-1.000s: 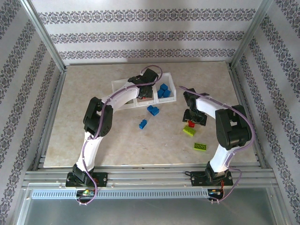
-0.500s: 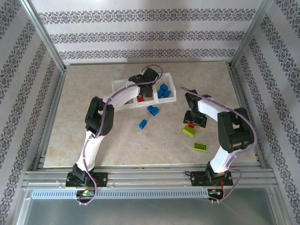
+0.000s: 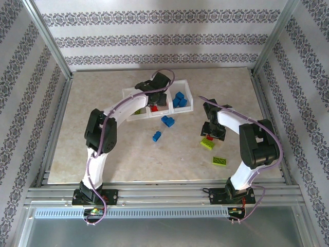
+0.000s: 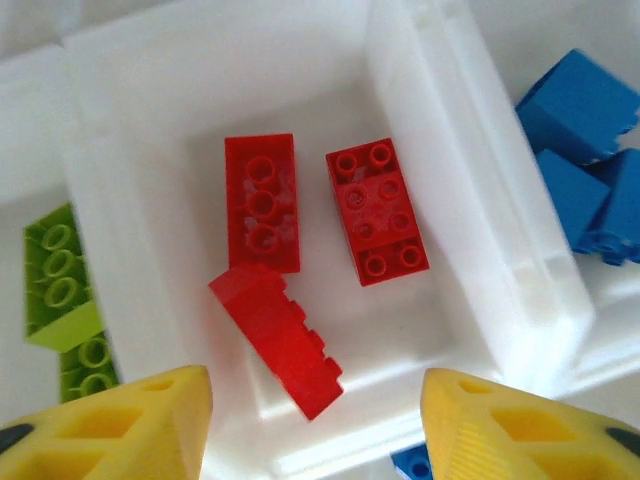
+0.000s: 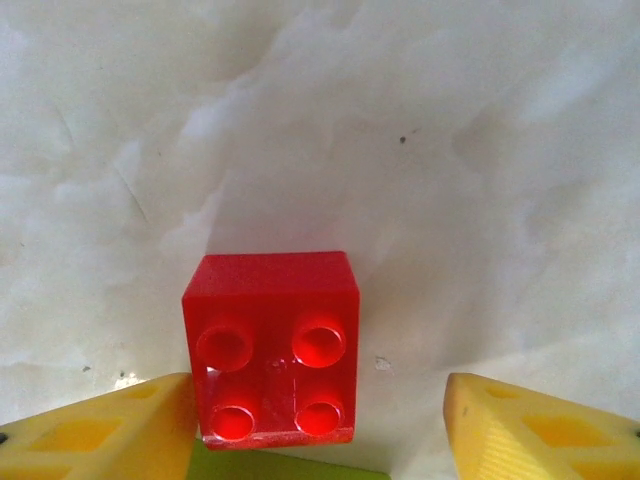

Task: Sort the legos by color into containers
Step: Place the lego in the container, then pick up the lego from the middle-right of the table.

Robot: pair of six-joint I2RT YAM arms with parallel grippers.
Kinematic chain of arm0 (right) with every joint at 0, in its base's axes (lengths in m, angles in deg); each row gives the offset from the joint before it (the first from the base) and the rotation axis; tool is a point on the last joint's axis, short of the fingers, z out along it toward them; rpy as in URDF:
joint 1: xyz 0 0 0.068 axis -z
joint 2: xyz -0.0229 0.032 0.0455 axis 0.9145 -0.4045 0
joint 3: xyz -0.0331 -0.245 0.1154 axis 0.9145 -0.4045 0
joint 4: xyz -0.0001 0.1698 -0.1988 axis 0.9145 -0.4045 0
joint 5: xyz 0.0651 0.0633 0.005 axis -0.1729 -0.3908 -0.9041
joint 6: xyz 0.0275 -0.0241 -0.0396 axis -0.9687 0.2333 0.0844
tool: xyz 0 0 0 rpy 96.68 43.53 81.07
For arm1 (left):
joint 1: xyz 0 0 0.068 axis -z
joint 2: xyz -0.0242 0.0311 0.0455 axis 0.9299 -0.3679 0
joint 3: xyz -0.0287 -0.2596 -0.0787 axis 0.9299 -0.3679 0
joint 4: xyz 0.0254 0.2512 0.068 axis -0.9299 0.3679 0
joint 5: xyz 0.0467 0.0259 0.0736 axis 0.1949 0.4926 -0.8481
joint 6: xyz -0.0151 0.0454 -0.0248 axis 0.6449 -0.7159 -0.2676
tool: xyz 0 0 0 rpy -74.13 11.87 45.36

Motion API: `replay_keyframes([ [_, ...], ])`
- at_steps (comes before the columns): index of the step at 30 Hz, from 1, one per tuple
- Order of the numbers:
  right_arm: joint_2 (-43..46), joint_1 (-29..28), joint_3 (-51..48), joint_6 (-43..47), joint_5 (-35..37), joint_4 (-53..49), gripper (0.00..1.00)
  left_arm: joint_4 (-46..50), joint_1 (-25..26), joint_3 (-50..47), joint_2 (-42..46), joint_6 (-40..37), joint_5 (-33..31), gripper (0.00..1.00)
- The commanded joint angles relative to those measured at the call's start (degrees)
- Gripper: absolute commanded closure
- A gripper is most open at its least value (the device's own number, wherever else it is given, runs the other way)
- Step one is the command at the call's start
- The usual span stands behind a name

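My left jaws hang half open and empty above the middle container (image 4: 420, 200), where three red legos (image 4: 262, 205) lie together by color. My right jaws stand open around a red lego (image 5: 272, 340) on the counter (image 5: 400, 120), not gripping yet, placed to take it next.

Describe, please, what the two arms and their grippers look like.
The left arm and right arm match: white tubular links between bulky black joint housings, with a lilac cable looped along each. Each gripper's fingers are yellow wedges with triangular recesses.
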Motion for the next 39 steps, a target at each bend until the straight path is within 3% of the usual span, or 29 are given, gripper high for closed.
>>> replay_keyframes([
  [1,-1.20,-0.60,1.86,0.96,0.46,-0.65,0.37,-2.41,-0.74,-3.06,5.61,0.08,1.06,0.34],
  [4,-2.03,-0.56,2.59,1.01,0.52,-0.56,0.39,-4.06,-0.72,-6.48,9.39,0.36,1.34,0.24],
  [8,-2.78,-0.74,3.22,1.09,0.77,-0.47,0.40,-6.46,-0.72,-11.72,14.55,0.80,0.51,0.01],
  [13,-2.88,-1.48,3.18,1.10,1.60,-0.39,0.46,-9.05,-0.83,-18.12,20.68,1.41,-1.40,0.00],
  [15,-2.88,-2.11,3.33,1.14,1.99,-0.55,0.52,-10.15,-0.92,-20.64,23.06,1.60,-1.75,0.00],
  [18,-2.72,-2.87,3.23,0.83,2.91,-0.67,0.70,-12.25,-1.39,-24.58,26.63,2.20,-1.74,0.00],
  [20,-2.53,-3.21,3.06,0.63,3.04,-0.57,0.76,-13.45,-1.82,-27.08,28.81,2.69,-1.84,0.00],
  [30,-1.28,-5.42,5.06,0.45,4.27,-2.00,0.79,-14.65,-4.14,-34.20,36.06,3.99,-4.41,0.00],
  [39,4.48,-11.40,10.77,-0.04,4.41,-2.67,0.76,-18.68,-8.05,-45.02,45.41,8.66,-4.33,0.00],
])
